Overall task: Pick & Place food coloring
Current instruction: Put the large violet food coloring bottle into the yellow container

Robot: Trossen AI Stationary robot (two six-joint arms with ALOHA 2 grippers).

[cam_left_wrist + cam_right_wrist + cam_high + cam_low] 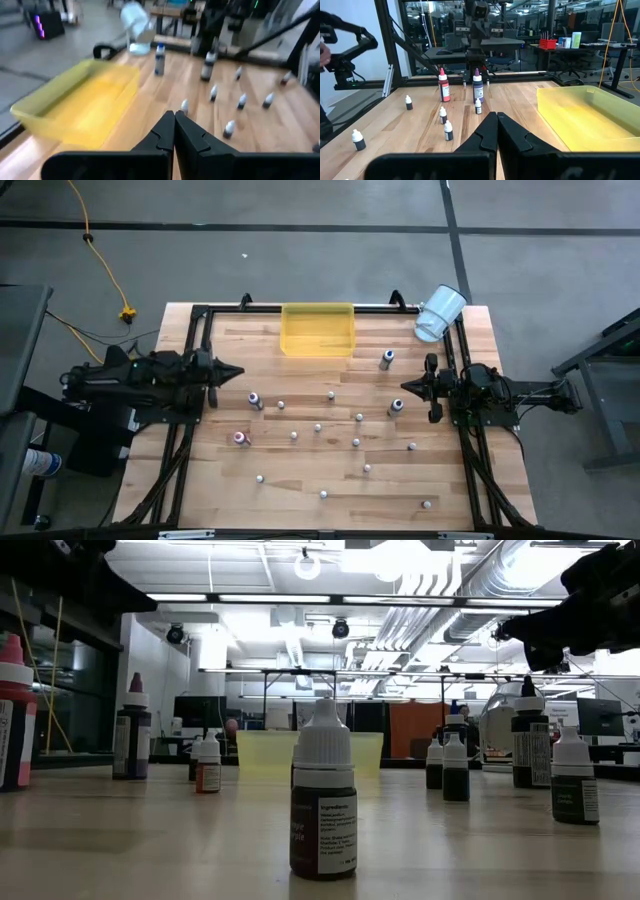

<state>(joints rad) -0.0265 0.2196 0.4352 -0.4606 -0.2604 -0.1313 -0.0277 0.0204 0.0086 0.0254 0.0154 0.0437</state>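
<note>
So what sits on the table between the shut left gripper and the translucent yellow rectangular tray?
Nothing: the high view shows only bare wooden table between the left gripper and the translucent yellow rectangular tray; the nearest food coloring bottle stands below that stretch.

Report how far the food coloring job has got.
Nothing looks done: the yellow tray holds no bottles. Nothing is in hand: the left gripper and right gripper are both shut and empty. All the food coloring bottles remain scattered on the table.

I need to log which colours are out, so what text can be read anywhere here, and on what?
Nearest bottle, low view: printed label, headed "Ingredients:", the small print unreadable.
Other bottles, such as the right one: labels blurred, unreadable.
Yellow tray and white cup: no text visible.
Little legible.
</note>
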